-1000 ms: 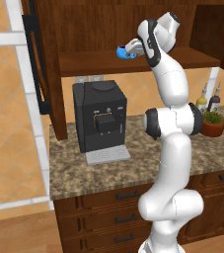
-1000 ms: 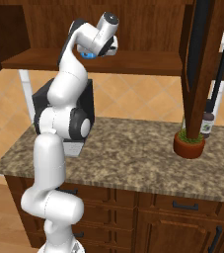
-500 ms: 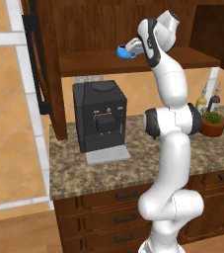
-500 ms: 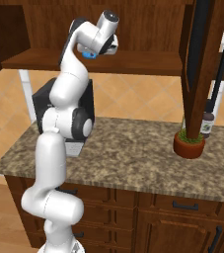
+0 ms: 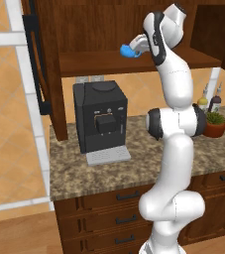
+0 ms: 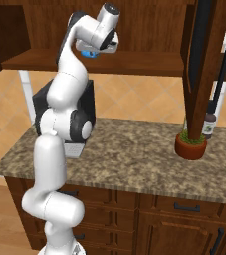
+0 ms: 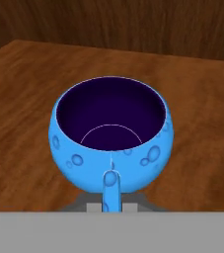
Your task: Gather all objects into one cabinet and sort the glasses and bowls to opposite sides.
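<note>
- So the gripper is up at cabinet height, clamped down tight on the blue mug. It seems to have it by the near rim or a little handle-like tab; the hand view shows a blue stub at the mug's near side, right where the fingers come up.
- From the hand camera the blue mug sits upright, dark purple inside, bubbly spots on the outside.
- The mug is over the shelf board of the dark reddish-brown cabinet, about mid-width and toward the front edge. Can't tell whether it's resting on the wood or just off it.
- In the right base view the same mug peeks out under the hand, at the front edge of the shelf.
- The cabinet door hangs open to the left, with its long black bar handle facing out.
- Below the shelf there's a black coffee machine standing on the granite tabletop, with a pale drip tray at its foot.
- Off to the right on the tabletop: a small potted plant in a terracotta pot, with one dark and one light yellow bottle just behind it near the wall.
- Wooden drawers with black pulls run under the tabletop.
</note>
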